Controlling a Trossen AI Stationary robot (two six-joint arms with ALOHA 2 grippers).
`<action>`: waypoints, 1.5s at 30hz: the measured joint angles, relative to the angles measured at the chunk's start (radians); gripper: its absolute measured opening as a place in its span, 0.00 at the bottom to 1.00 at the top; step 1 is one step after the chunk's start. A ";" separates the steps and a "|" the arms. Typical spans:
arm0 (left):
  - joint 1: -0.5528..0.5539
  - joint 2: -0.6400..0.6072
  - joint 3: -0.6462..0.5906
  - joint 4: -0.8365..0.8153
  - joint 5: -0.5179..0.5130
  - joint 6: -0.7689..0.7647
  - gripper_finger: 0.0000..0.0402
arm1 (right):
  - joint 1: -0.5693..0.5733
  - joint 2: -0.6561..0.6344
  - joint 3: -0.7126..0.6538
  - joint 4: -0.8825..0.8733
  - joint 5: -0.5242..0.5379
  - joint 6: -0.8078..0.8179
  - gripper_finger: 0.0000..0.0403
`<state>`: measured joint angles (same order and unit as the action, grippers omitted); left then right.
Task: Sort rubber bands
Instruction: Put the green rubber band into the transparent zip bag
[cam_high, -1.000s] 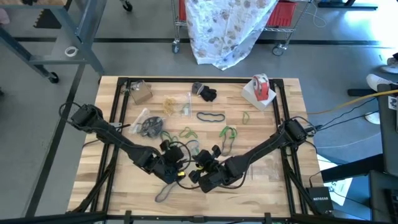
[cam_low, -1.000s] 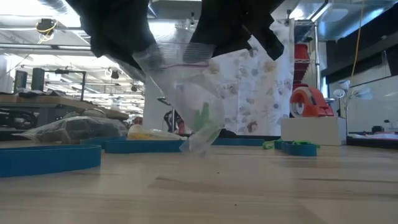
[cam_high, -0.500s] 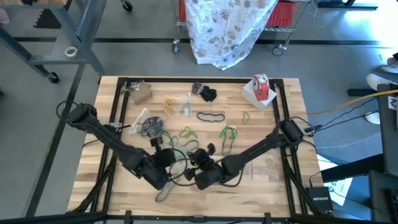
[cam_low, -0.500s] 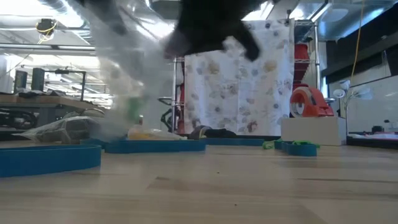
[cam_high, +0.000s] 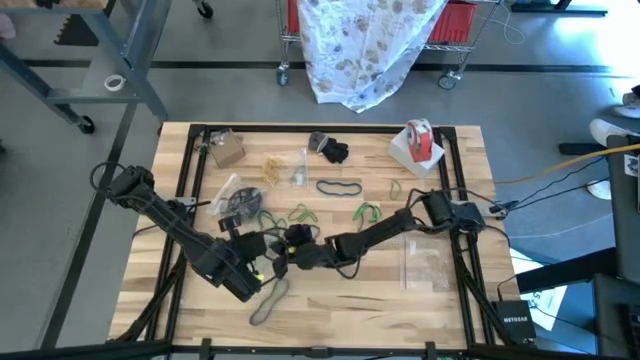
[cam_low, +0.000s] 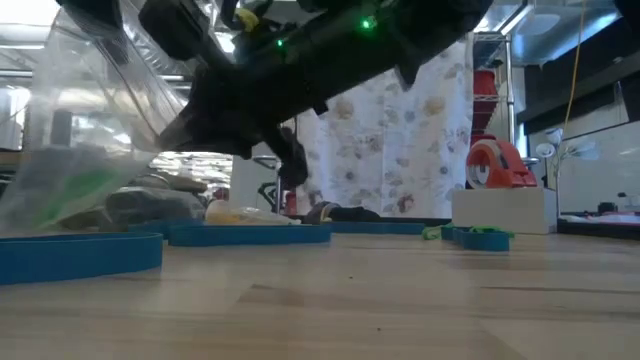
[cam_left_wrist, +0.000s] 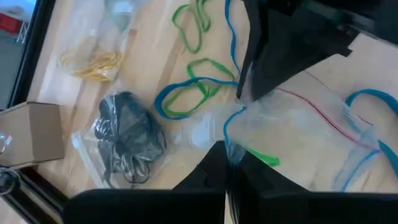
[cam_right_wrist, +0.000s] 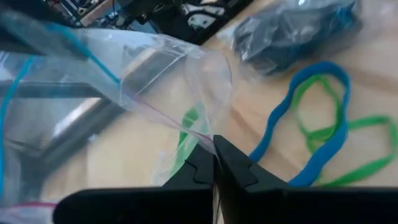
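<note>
A clear zip bag (cam_left_wrist: 298, 127) with a green rubber band (cam_left_wrist: 262, 159) inside hangs between my two grippers over the table's near middle. My left gripper (cam_high: 262, 264) and my right gripper (cam_high: 288, 246) are both shut on it. In the low view the bag (cam_low: 85, 150) slants off to the left. Loose green and blue rubber bands (cam_high: 300, 213) lie flat on the wood just beyond, with more of them (cam_high: 368, 212) to the right. Another band (cam_high: 268, 300) lies near the front edge. My left gripper pinches the bag's rim by its blue zip strip (cam_left_wrist: 232, 142) between its two shut fingers, slanting down from the table's left. The bag spreads away beyond the fingertips, clear of the table. My right gripper pinches the bag's clear wall beside the pink zip line (cam_right_wrist: 200, 132), reaching nearly level from the table's right. The film runs slack up and away from the fingertips, with the green band showing through it.
A bag of dark bands (cam_high: 240, 200) and a bag of tan bands (cam_high: 283, 168) lie at the far left. A cardboard box (cam_high: 226, 148), a black lump (cam_high: 331, 150) and a red-and-white tape roll (cam_high: 420, 140) line the far edge. An empty clear bag (cam_high: 428, 262) lies at the right.
Both grippers have carried the bag toward the table's left, the right one reaching farther across and sinking. The bag hung upright below them and has now swung over to slant leftward, the green band sliding with it.
</note>
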<state>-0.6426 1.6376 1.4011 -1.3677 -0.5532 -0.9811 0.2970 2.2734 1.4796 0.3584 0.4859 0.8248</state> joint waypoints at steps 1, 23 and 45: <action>-0.002 0.000 -0.003 0.006 -0.001 0.002 0.00 | -0.004 0.000 0.000 -0.001 -0.012 0.028 0.01; 0.014 0.001 -0.100 0.064 -0.025 0.011 0.00 | -0.060 -0.241 0.004 -0.709 0.009 -0.302 0.44; 0.021 0.000 -0.100 0.156 -0.157 0.015 0.00 | -0.053 -0.271 0.084 -0.665 -0.242 -0.516 0.44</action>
<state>-0.6220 1.6379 1.3006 -1.2122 -0.7105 -0.9662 0.2439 2.0021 1.5635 -0.3061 0.2436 0.3084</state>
